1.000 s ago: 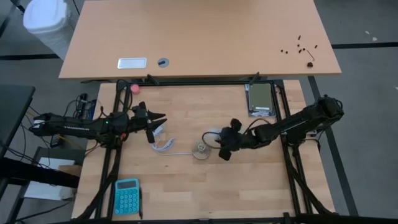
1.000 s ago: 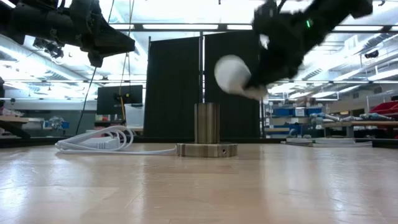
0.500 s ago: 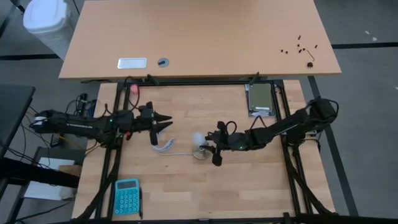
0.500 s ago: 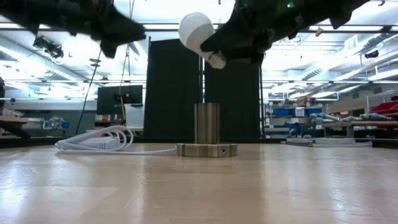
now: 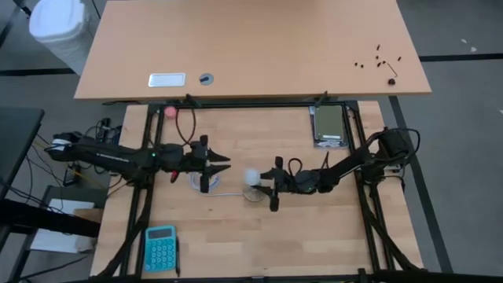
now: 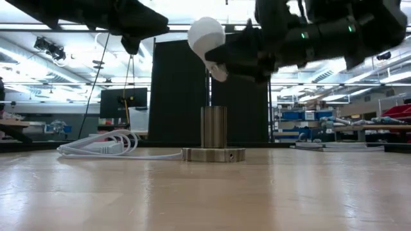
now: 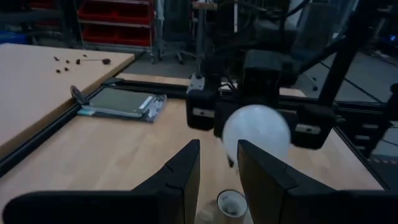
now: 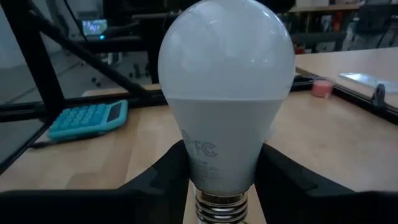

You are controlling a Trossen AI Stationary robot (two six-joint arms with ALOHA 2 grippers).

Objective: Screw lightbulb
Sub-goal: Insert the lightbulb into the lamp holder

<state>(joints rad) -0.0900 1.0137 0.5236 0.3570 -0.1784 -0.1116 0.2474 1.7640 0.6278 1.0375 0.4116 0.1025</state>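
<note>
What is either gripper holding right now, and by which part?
The right gripper holds the lightbulb by its narrow neck, just above the screw base. The left gripper is partly open and holds nothing.

One bulb (image 5: 251, 177), one socket (image 6: 213, 131), one cord (image 6: 103, 144), one calculator (image 5: 159, 248), one pink ball (image 5: 170, 112), two tools: left (image 5: 224, 163), right (image 5: 273, 182).

Light wooden worktop (image 5: 259, 228) carries a metal socket (image 5: 253, 192) at centre, white coiled cord (image 5: 203, 182) left of it, teal calculator (image 5: 159, 248) lower left, pink ball (image 5: 170, 112) upper left, grey tablet (image 5: 329, 126) upper right
</note>
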